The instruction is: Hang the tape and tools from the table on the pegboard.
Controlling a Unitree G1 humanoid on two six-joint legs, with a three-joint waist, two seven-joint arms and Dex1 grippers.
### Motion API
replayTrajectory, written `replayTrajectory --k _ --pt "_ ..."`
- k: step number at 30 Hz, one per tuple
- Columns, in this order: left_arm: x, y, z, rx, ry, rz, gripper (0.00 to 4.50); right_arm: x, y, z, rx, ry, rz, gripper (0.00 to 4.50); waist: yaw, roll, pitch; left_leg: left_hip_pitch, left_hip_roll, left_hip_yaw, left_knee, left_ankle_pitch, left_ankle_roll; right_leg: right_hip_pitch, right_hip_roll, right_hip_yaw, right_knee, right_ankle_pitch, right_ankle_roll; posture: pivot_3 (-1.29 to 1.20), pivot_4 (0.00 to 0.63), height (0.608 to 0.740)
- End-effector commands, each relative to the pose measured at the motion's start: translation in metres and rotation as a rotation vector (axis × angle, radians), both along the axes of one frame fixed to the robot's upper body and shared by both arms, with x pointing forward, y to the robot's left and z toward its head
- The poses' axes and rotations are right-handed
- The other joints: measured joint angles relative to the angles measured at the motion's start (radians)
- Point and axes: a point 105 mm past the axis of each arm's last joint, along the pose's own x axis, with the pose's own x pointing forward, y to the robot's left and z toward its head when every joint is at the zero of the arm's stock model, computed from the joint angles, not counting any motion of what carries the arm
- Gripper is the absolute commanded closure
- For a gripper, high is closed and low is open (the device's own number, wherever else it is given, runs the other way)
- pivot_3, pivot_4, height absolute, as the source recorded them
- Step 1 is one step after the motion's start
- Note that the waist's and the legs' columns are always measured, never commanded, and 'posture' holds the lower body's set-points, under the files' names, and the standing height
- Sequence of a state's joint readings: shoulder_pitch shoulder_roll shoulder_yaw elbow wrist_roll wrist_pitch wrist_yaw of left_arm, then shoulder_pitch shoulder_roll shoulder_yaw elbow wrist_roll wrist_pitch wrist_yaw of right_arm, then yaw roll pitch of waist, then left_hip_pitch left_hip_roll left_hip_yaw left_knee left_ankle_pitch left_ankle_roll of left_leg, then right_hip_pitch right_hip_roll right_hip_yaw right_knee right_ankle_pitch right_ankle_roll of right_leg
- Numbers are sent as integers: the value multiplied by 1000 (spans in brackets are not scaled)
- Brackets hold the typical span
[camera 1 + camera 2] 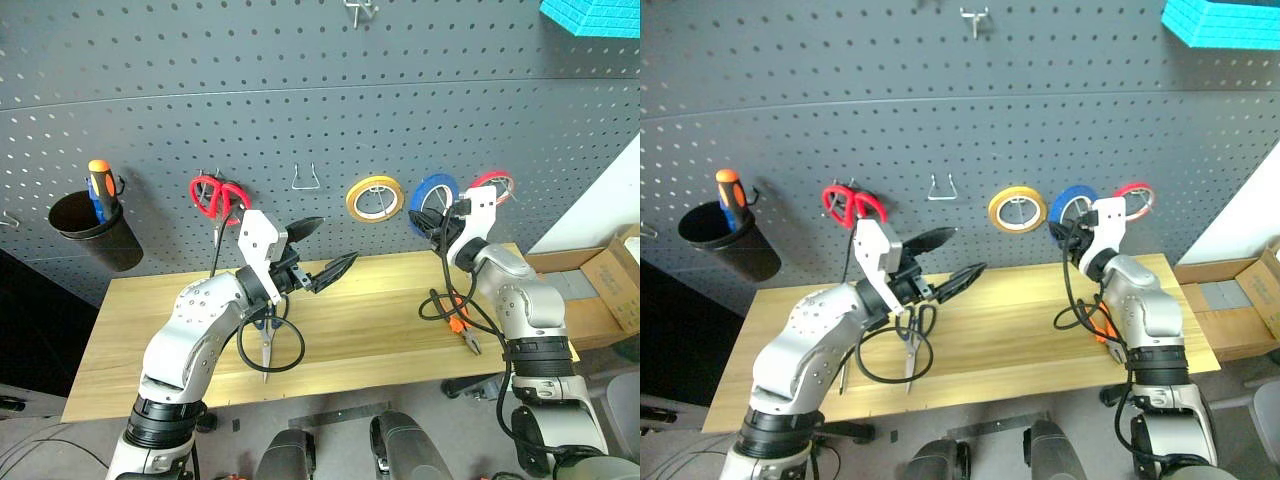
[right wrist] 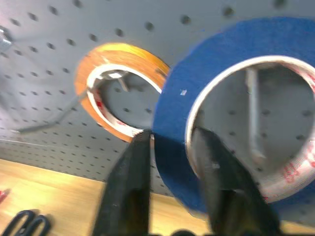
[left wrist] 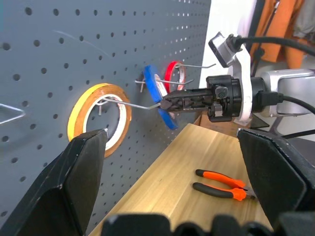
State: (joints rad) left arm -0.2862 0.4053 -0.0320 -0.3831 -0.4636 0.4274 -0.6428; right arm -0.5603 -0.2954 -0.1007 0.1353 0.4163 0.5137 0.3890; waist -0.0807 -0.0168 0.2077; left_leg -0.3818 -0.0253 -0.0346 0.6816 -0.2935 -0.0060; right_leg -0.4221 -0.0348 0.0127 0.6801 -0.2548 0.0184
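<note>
The blue tape (image 1: 432, 195) hangs against the dark grey pegboard (image 1: 300, 100), with a metal hook passing through its ring (image 2: 172, 147). My right gripper (image 2: 170, 162) is at it, open, one finger outside the ring and one inside, the tape's wall between them. My left gripper (image 1: 335, 247) hovers wide open above the table (image 1: 370, 320), holding nothing. Below it the dark blue-handled scissors (image 1: 266, 345) lie on the wood. The pliers (image 1: 462, 325) with orange-and-black handles lie near the table's right end, under my right arm.
On the board hang a yellow tape (image 1: 375, 198), a red tape (image 1: 492, 182) and red-handled scissors (image 1: 218, 197). An empty hook (image 1: 306, 178) sits between them. A black cup (image 1: 95, 230) at the left holds an orange-and-blue screwdriver. Cardboard boxes (image 1: 615, 275) stand past the table's right end.
</note>
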Motion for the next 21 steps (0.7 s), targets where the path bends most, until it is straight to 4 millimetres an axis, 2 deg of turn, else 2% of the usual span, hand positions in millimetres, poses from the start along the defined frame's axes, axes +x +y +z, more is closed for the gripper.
replayTrajectory --k 1,2,3,6,10,13,15,18,21 --pt "-6 4 11 -3 -50 10 0 -3 -2 10 12 -33 -2 1765 0 0 0 0 0 0 0 0 0 0 0 0 0 0 0 -87 154 740" --pt "-7 4 10 -2 -46 11 0 -3 -3 10 13 -33 -4 1528 0 0 0 0 0 0 0 0 0 0 0 0 0 0 0 -86 158 740" --pt "-8 5 9 0 -44 12 0 -4 -4 10 13 -33 -3 1064 0 0 0 0 0 0 0 0 0 0 0 0 0 0 0 -86 160 740" --pt "-9 8 6 5 -32 18 0 -9 -7 11 9 -29 2 77 3 0 0 0 0 0 0 0 0 0 0 0 0 0 0 -81 169 740" --pt "-15 13 -3 31 10 8 0 -37 -12 3 -20 37 75 33 9 0 0 0 0 -1 0 0 0 0 0 0 0 0 0 -82 196 740" --pt "-23 17 -21 58 84 -2 0 -70 -19 -21 -45 167 161 33 18 -1 2 0 0 -1 -1 -1 1 0 0 -1 -2 0 0 -86 214 740" --pt "-28 22 -37 86 138 2 0 -84 -28 -42 -113 283 156 33 21 -1 6 0 1 -1 -1 -1 1 1 0 -1 -2 0 0 -88 239 740" --pt "-37 24 -49 107 187 -4 0 -82 -44 -61 -196 383 72 33 17 -4 18 2 1 0 -1 -1 1 2 0 1 -2 0 0 -84 273 740" --pt "-48 23 -60 116 246 -24 0 -66 -60 -82 -279 495 -44 33 12 -9 38 4 1 3 -1 3 6 2 0 2 -2 -1 1 -74 295 740"
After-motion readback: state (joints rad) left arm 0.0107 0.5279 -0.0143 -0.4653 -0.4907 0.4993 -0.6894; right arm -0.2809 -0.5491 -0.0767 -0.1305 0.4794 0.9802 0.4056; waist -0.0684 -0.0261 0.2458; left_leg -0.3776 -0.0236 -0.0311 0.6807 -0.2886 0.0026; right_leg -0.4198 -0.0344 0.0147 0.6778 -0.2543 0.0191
